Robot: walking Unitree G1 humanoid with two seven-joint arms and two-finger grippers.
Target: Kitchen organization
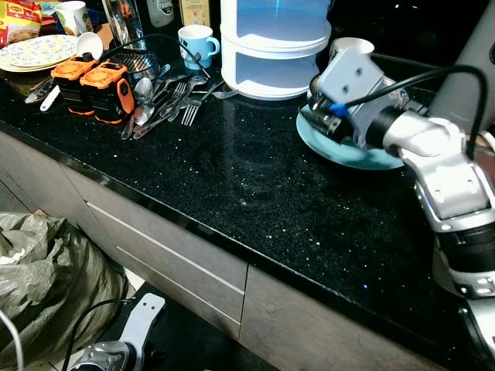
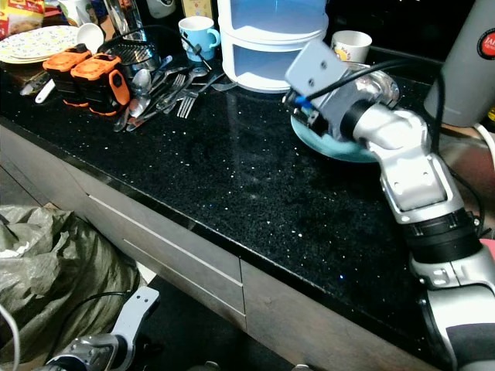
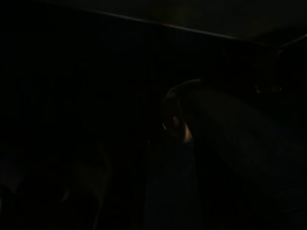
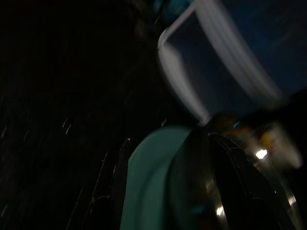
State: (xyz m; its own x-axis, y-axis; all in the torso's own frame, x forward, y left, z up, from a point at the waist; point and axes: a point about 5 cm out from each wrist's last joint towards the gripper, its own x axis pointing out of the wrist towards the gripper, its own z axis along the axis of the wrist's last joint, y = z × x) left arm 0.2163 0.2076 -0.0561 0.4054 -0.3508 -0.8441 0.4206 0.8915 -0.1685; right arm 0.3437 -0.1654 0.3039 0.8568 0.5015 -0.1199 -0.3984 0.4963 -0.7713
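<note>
No lettering can be read with certainty: a yellow-and-red packet (image 1: 18,17) at ten o'clock on the black counter (image 1: 255,193) bears print too small to make out, and a red round label (image 2: 486,43) on the grey container (image 2: 464,69) at two o'clock shows white letters cut off by the edge.

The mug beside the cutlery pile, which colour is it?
Light blue mug, with a white inside; best in the left eye view.

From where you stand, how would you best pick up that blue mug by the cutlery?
Probably by the handle of the blue mug. It stands upright with the handle pointing toward the white rack, so the right fingers could come in from that side; the cutlery crowds its front.
</note>
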